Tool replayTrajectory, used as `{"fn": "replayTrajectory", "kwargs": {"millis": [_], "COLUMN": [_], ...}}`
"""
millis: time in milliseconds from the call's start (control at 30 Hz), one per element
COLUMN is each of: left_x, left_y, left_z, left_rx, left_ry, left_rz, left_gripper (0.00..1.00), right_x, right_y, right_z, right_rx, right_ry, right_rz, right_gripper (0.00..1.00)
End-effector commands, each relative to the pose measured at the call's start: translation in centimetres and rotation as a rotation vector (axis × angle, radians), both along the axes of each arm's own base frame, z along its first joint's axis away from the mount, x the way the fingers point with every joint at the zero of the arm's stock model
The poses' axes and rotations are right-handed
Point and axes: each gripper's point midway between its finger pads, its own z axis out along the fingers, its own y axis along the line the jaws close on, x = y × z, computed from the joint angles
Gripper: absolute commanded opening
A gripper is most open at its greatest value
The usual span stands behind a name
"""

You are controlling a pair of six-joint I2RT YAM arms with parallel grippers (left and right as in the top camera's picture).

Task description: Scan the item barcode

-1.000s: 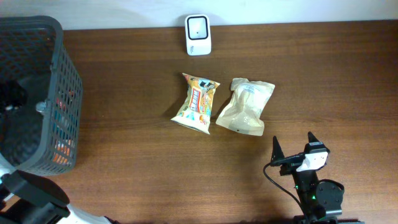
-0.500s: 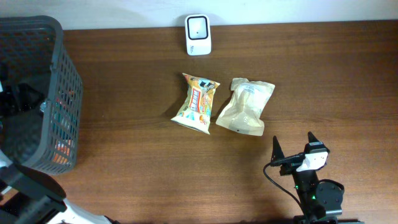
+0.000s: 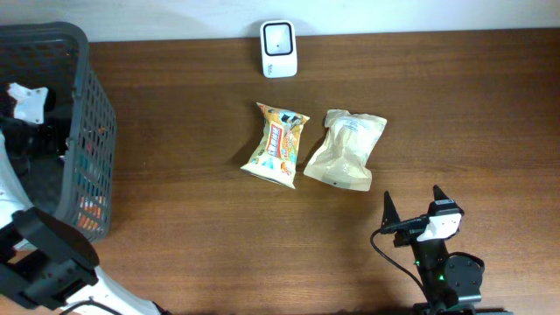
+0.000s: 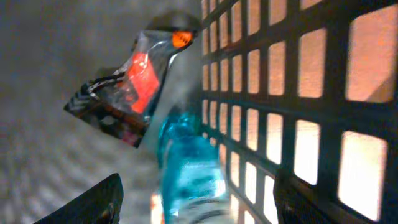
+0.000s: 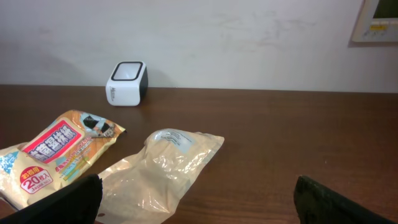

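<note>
Left gripper [image 4: 198, 190]: fingers released, spread either side of blue bottle [image 4: 186, 158], inside basket [image 3: 98, 114] at the table's [image 3: 175, 219] left edge.
Blue bottle: against basket's mesh wall; red-black packet [image 4: 134, 81] just beyond.
Right gripper [image 5: 196, 190]: fingers released, empty, front-right corner.
Scanner [image 3: 279, 38]: back edge.

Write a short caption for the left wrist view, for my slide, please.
Inside the dark basket, the open left gripper hovers above a blurred blue item, beside a red-and-black packet.
</note>
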Motion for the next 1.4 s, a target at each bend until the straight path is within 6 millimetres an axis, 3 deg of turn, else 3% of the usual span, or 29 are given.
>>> {"fn": "replayTrajectory", "kwargs": {"millis": [0, 233, 367, 600, 1167, 1367], "left_x": [-0.7, -1.8, -2.8, -3.8, -0.4, 0.4], "left_y": [0.3, 0.1, -0.5, -0.8, 1.0, 0.6], "left_z": [-0.9, -1.6, -3.1, -4.1, -3.6, -3.4], "left_rx": [0.082, 0.075, 0.044, 0.035, 0.102, 0.075], "left_ry": [0.088, 0.142, 0.191, 0.239, 0.093, 0.052], "left_rz": [0.006, 0.017, 0.013, 0.022, 0.031, 0.023], "left_gripper": [0.73, 0.72, 0.61, 0.61, 0.55, 0.45], "right_x": [0.0, 0.0, 0.0, 0.0, 0.0, 0.0], "right_y": [-0.3, -0.3, -0.3, -0.3, -0.3, -0.3], "right_z": [-0.3, -0.3, -0.3, -0.3, -0.3, -0.3], "right_rx": [0.003, 0.003, 0.003, 0.003, 0.003, 0.003], "right_ry": [0.003, 0.003, 0.003, 0.003, 0.003, 0.003], "right_rz": [-0.017, -0.017, -0.017, -0.017, -0.017, -0.017], "right_gripper": [0.98, 0.98, 0.98, 0.98, 0.98, 0.98]}}
